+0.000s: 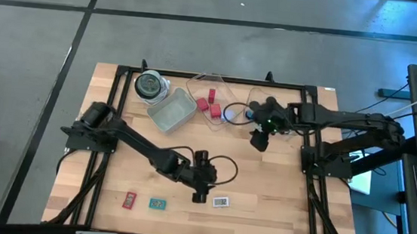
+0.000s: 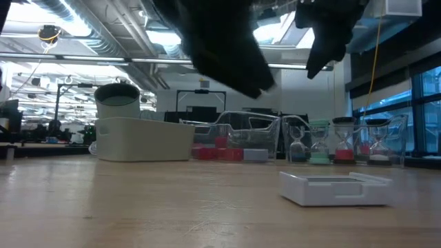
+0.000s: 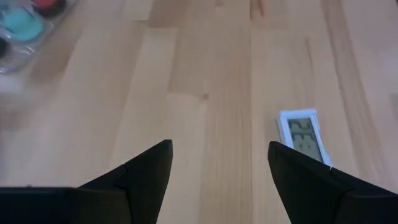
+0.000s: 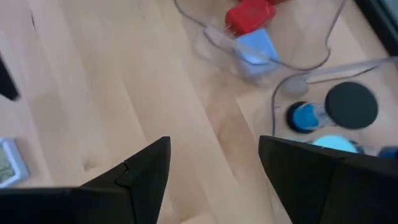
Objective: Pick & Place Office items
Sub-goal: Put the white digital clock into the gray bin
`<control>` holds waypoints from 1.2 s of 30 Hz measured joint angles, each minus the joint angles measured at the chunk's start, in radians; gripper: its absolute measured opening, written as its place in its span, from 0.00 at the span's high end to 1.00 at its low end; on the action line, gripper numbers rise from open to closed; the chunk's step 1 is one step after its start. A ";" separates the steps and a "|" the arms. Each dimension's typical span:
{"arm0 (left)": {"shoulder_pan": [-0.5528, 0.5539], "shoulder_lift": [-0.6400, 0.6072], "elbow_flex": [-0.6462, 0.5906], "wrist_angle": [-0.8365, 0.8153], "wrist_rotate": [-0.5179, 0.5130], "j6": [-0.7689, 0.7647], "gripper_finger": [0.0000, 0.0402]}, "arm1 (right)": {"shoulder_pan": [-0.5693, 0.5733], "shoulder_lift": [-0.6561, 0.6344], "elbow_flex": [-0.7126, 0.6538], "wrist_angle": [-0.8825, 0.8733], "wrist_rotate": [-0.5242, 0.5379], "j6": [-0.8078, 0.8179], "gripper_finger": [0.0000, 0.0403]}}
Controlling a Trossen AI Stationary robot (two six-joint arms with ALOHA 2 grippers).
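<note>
My left gripper [image 1: 199,197] [image 3: 217,146] hangs open low over the near middle of the table, with bare wood between its fingers. A white flat rectangle [image 1: 221,202] [image 3: 303,134] lies flat on the table just to its right, untouched. A teal rectangle [image 1: 157,203] and a red one [image 1: 130,199] lie farther left along the near edge. My right gripper [image 1: 258,142] [image 4: 214,142] stands open above the table at the right. It is just near of a clear tray [image 1: 253,104] holding hourglasses with black and coloured ends. Red blocks [image 1: 208,105] and a pale-blue rectangle [image 4: 255,45] lie in another clear tray.
A round clear jar with a dark lid [image 1: 149,86] and a pale rectangular tray [image 1: 171,112] stand at the far left-middle. Bare wood stretches between the trays and the near items. A black frame [image 1: 111,108] runs around the tabletop.
</note>
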 joint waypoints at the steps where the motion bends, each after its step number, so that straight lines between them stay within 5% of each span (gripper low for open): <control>1: 0.000 0.018 0.000 0.023 0.001 -0.009 0.35 | 0.004 0.000 0.000 -0.011 -0.001 0.010 0.38; 11: -0.039 0.105 0.000 0.263 0.144 -0.079 0.27 | 0.037 0.000 0.000 -0.064 -0.004 0.050 0.38; 17: -0.061 0.160 0.001 0.330 0.040 -0.039 0.18 | 0.052 0.000 0.000 -0.064 -0.004 0.077 0.38; 25: -0.085 0.274 0.000 0.470 0.032 -0.019 0.17 | 0.096 0.000 0.000 -0.064 0.016 0.135 0.38; 36: -0.098 0.293 0.004 0.355 -0.044 -0.039 0.17 | 0.147 0.000 0.000 -0.061 0.065 0.166 0.38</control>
